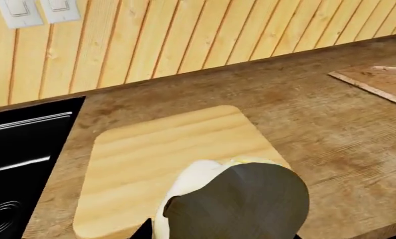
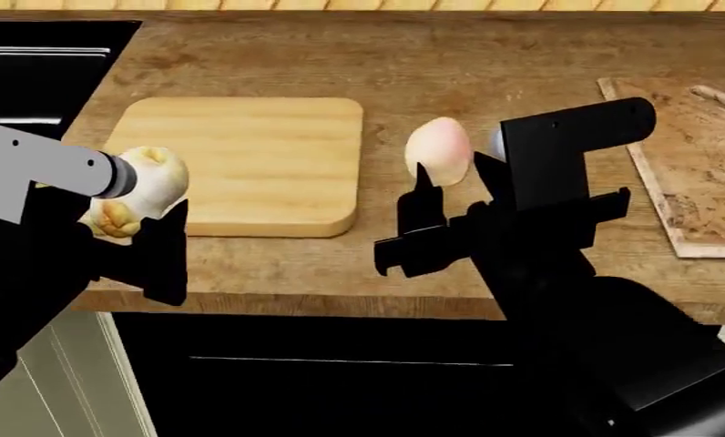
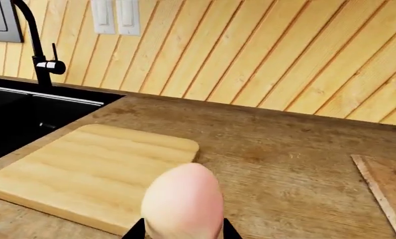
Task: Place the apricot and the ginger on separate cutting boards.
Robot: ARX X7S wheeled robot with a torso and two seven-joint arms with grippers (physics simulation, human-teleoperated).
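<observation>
Wood-plank wall behind a brown wooden countertop (image 2: 485, 64), black sink (image 3: 25, 107) on the left. Left gripper (image 2: 137, 218) clamps the lumpy whitish ginger root (image 2: 137, 187) above the near-left edge of the thick light-wood cutting board (image 2: 260, 155); move further inward before lowering. Right gripper (image 2: 454, 187) holds the smooth pinkish-cream apricot (image 2: 438, 147) above bare counter between boards; carry it right to the thin dark stained board (image 2: 703, 173). Nothing blocks either path.

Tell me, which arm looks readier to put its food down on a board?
The left. Its gripper holds the ginger right at the light board's near-left corner. The right gripper holds the apricot over bare counter between the boards, apart from the dark board.
</observation>
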